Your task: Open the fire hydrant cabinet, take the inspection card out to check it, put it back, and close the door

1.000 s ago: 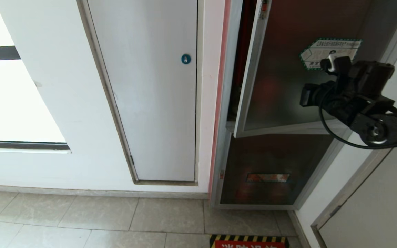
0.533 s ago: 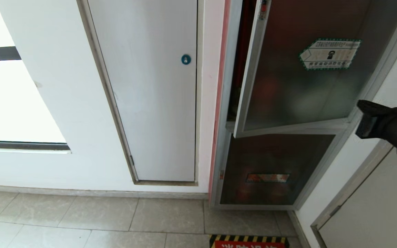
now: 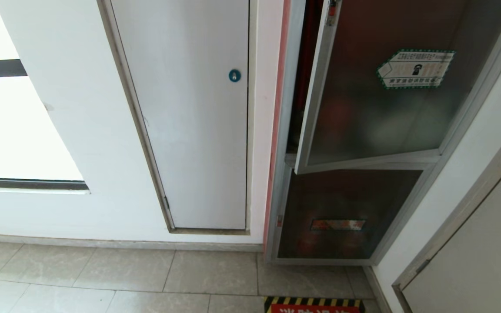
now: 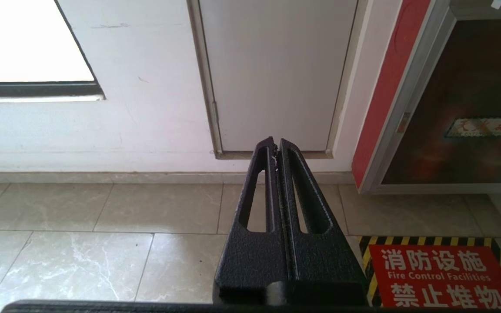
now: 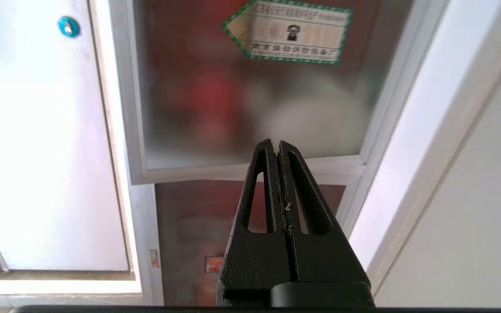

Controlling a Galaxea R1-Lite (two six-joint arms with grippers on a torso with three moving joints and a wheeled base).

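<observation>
Head view shows the fire hydrant cabinet with its door slightly ajar and no arm. Only the wrist views show the right gripper, clenched empty, facing the door, and the left gripper, clenched above the floor tiles. Red behind the glass is perhaps the hose reel.

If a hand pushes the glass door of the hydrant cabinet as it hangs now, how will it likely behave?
The door stands ajar, hinged on the right, so it would probably swing rather than flex. Its metal frame looks stiff, the safer place to push. The glass pane is smooth, likely slippery and breakable.
</observation>
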